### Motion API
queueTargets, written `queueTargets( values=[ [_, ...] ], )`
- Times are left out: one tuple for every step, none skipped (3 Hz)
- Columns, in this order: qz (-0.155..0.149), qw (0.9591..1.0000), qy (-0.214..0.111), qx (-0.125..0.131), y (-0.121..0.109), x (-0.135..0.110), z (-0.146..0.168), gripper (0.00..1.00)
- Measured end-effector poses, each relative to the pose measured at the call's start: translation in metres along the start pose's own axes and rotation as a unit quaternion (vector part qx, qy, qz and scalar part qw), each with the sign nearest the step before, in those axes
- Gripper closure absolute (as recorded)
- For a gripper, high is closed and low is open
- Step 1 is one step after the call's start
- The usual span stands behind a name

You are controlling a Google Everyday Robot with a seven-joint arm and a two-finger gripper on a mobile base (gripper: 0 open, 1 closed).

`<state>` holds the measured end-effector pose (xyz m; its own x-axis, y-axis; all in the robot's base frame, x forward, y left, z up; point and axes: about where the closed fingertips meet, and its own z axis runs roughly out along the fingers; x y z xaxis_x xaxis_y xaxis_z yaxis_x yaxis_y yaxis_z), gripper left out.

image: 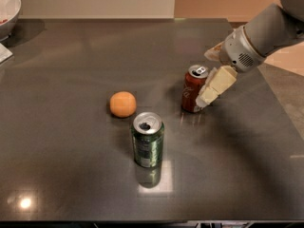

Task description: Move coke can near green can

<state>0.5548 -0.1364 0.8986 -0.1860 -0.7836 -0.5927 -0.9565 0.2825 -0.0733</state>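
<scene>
The coke can (pixel 192 90), dark red with a silver top, stands upright right of the table's middle. The green can (pixel 147 140) stands upright nearer the front, to the coke can's lower left, about a can's height away. My gripper (pixel 207 78) comes in from the right on a grey arm (pixel 259 37) and is open. Its near cream finger (pixel 216 86) lies right against the coke can's right side. The far finger (pixel 214 52) shows behind and to the right of the can's top. The can stands on the table, not lifted.
An orange (pixel 123 103) lies left of the coke can, just behind the green can. A white bowl (pixel 8 6) stands at the far left corner. The dark table (pixel 71 175) ends at the right edge near the arm.
</scene>
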Motion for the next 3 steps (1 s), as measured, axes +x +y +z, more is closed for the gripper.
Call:
queueTargets(
  values=[
    [-0.002,1.0000,-0.001,-0.006,0.003,-0.004,0.008,0.18],
    [-0.001,0.9999,-0.001,-0.010,0.006,-0.005,0.009,0.41],
    [-0.002,0.9998,-0.002,-0.018,0.014,-0.005,0.005,0.64]
  ],
)
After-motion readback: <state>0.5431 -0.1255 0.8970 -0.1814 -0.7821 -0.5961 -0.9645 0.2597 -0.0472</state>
